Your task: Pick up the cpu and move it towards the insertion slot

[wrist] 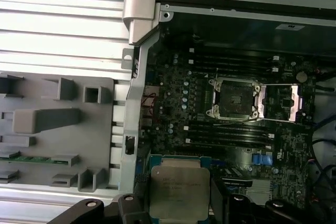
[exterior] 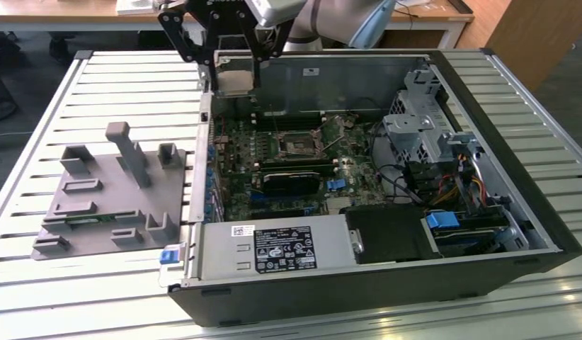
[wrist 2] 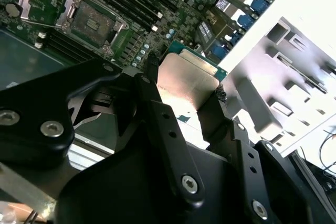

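Gripper (wrist 2: 184, 98) apparently clamping cpu (wrist 2: 186, 80)

Cpu (wrist: 176, 192) lower edge hidden behind gripper (wrist: 178, 208) (fingers cropped).

The cpu (wrist: 176, 191) has a shiny silver top with a thin pale rim and a green edge. The end effector (wrist 2: 181, 103) is black. The insertion slot (wrist: 234, 98) is dark in a silvery frame, ringed by green circuit board (wrist: 173, 93). The fixture blocks (exterior: 116, 191) are grey; the surface (exterior: 121, 85) is pale and ribbed.
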`<state>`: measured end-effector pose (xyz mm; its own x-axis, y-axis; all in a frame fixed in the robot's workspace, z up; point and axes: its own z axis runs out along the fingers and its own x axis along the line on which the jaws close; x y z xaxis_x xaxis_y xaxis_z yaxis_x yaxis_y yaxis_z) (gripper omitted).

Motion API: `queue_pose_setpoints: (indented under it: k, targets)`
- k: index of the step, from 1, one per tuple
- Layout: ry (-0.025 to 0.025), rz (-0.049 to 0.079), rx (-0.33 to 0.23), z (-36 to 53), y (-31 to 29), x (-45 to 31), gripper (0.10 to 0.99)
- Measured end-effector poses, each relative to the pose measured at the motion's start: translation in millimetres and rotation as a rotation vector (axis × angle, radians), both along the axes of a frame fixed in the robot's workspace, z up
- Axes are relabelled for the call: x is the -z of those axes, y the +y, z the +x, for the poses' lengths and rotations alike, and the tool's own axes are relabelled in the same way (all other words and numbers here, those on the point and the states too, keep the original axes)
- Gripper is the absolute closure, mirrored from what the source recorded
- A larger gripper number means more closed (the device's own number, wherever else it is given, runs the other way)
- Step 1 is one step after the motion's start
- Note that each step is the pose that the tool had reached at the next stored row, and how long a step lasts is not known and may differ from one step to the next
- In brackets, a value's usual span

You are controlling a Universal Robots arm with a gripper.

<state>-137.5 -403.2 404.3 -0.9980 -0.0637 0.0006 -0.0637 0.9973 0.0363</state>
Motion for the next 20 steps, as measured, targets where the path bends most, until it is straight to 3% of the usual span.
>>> queue_pose_setpoints:
  k: [20]
  targets:
    - [0.0001, 0.0, 0.0, 29.4, 3.4, 0.0, 0.537]
